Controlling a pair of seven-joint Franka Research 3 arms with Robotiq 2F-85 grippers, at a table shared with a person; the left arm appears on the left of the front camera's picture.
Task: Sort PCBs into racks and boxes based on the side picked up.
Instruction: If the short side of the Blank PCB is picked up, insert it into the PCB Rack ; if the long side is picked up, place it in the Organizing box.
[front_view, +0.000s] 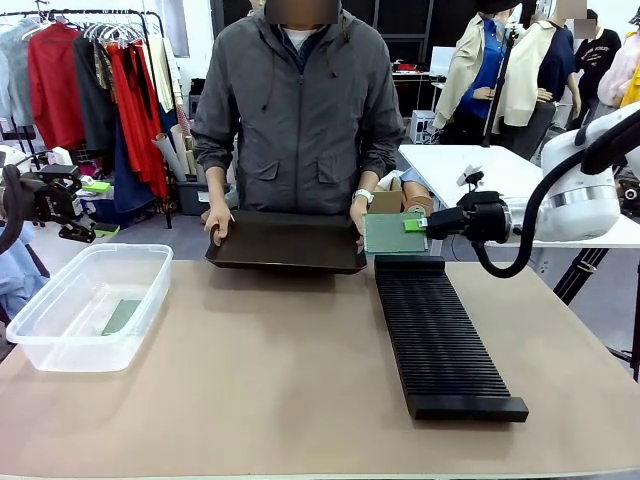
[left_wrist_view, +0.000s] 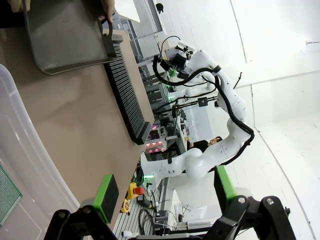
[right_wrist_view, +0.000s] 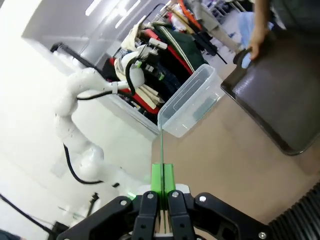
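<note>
My right gripper (front_view: 416, 224) is shut on a green PCB (front_view: 394, 232), holding it upright just above the far end of the long black slotted rack (front_view: 440, 337). In the right wrist view the PCB (right_wrist_view: 161, 150) shows edge-on as a thin green line between the shut fingers (right_wrist_view: 162, 181). A second PCB (front_view: 121, 316) lies flat inside the clear plastic box (front_view: 90, 305) at the table's left. My left gripper (left_wrist_view: 167, 192) stands open off the table's left edge, with nothing between its green pads; its view shows the box wall (left_wrist_view: 30, 165) and the rack (left_wrist_view: 125, 92).
A person stands at the far side, both hands on a shallow black tray (front_view: 288, 241) resting at the table's far edge. A white table (front_view: 480, 170) stands behind the right arm. Bare tan tabletop (front_view: 270, 370) lies between box and rack.
</note>
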